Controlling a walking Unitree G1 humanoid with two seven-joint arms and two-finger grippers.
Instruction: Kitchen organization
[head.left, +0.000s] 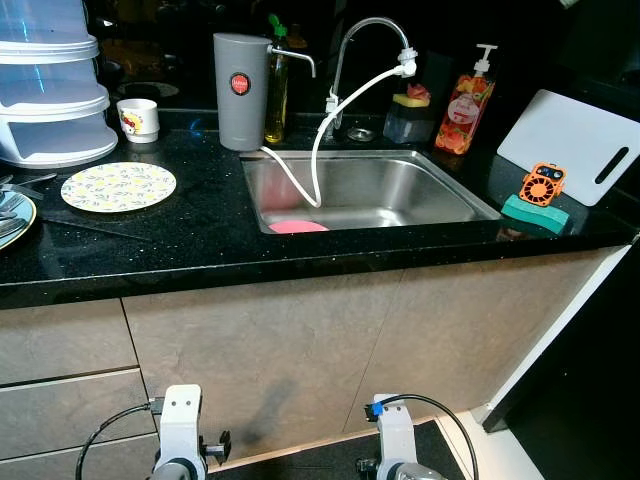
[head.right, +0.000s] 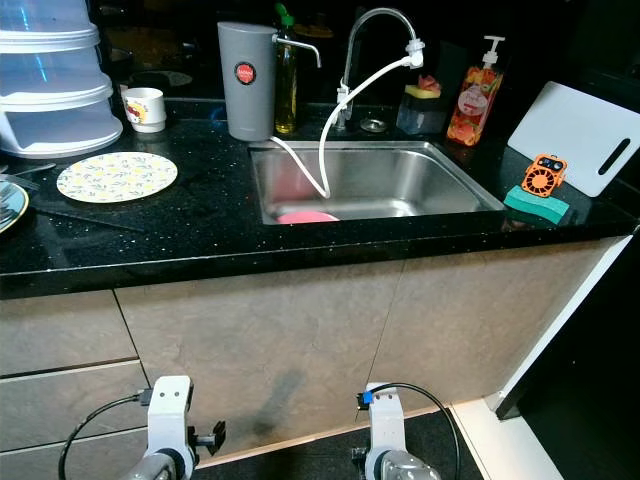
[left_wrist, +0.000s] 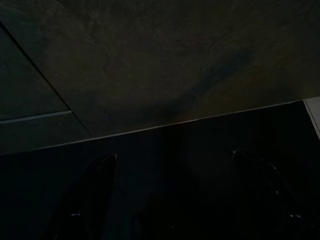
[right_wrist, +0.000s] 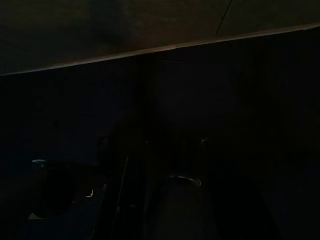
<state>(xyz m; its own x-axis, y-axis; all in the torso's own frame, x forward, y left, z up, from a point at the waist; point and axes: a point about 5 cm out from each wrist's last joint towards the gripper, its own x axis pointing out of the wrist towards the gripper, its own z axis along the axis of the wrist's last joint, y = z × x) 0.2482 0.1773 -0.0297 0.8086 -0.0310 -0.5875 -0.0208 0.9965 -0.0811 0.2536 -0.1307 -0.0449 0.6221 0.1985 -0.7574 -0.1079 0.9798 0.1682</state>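
A floral plate (head.left: 118, 186) is laid flat near the worktop's left edge; a pink item (head.left: 298, 227) is seen in the sink by its front wall.

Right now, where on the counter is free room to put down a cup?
Bare counter lies between the plate and the sink. The strip behind the sink is crowded with bottles; the right end holds a sponge and board.
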